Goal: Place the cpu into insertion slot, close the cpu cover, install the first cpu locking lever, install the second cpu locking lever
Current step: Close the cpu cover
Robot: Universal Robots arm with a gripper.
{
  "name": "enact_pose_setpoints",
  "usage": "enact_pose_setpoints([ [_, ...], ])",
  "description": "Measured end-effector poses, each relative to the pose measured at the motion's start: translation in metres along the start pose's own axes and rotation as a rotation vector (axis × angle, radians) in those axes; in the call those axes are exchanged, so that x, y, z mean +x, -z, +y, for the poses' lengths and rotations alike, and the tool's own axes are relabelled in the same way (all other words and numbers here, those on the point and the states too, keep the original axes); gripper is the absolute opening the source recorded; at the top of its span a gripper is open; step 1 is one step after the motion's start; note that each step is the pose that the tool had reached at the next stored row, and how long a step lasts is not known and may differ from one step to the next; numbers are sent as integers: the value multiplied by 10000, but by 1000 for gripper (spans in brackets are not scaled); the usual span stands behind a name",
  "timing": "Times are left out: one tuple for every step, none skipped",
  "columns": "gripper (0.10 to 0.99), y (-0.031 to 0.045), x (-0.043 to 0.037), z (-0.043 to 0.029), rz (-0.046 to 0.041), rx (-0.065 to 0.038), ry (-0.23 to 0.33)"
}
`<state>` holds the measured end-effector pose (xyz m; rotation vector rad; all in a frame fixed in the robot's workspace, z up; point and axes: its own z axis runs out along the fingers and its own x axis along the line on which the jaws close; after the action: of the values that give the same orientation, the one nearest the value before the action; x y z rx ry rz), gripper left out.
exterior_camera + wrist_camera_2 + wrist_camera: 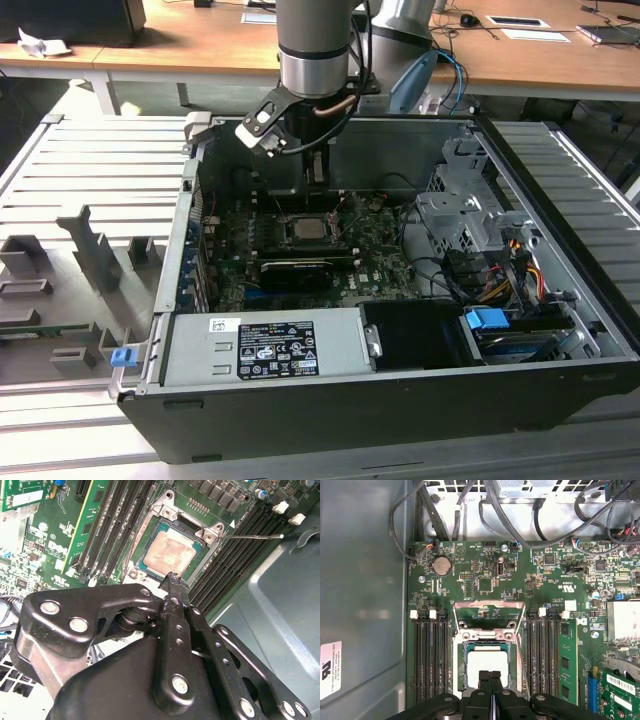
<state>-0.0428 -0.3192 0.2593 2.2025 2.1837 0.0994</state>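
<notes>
Closed and empty, the gripper (pixel 490 675) hangs just above the cpu (pixel 486 666), which lies in the insertion slot (pixel 465 662), mid-frame in the exterior view; the cpu cover (pixel 488 604) stands open.

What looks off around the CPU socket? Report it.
Nothing broken. The cpu sits square in the insertion slot, its face blotchy. The cpu cover is flipped open, and a thin lever juts free over the memory slots.

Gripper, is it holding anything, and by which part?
Nothing is held: the gripper is shut and empty, over the cpu lying in the insertion slot.
</notes>
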Motion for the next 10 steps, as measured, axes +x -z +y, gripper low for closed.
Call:
enact_pose_setpoints([
  [106,0,0,0,0,0,0],
  [106,0,0,4,-1,1,3],
  [106,1,0,12,-3,3,2],
  [106,0,0,24,-3,3,0],
  [106,4,0,25,-3,3,0],
  [106,37,5,27,-3,2,-1],
  [106,65,9,30,-3,1,1],
  [106,83,11,32,-2,1,2],
  [106,99,11,33,-2,1,2],
  [106,120,11,34,-3,2,0],
])
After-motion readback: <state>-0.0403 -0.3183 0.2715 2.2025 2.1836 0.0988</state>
